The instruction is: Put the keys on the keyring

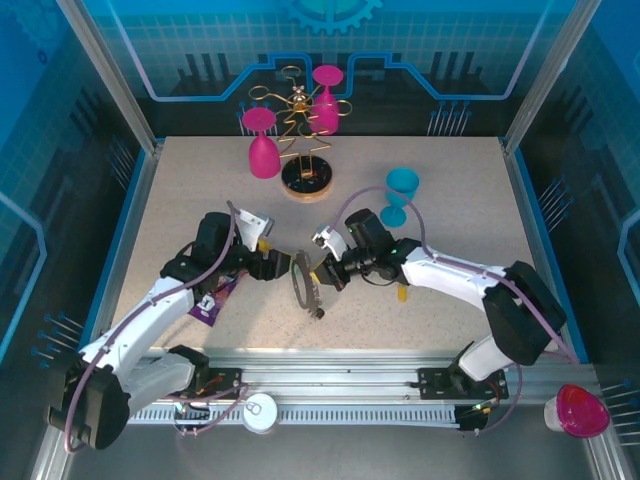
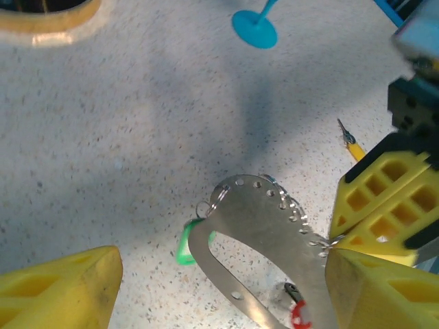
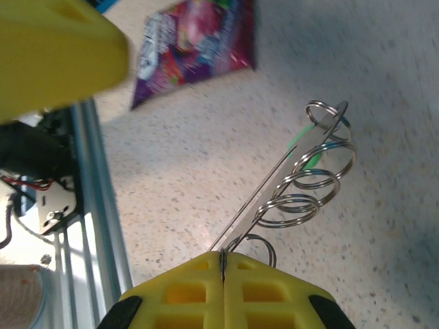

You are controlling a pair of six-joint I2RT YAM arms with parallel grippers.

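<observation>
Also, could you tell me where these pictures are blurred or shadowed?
Left wrist view: a broad soft shadow crosses the table; the keyring is fairly sharp, the near yellow fingers soft. Right wrist view: keyring crisp, purple packet blurred. Top view: evenly lit, sharp.

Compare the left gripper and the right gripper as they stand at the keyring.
The left gripper stands open, its fingers wide apart either side of the keyring; the right gripper is shut, pinching the keyring's edge. In the top view the left reaches in from the left, the right from the right. Both have yellow fingers.
</observation>
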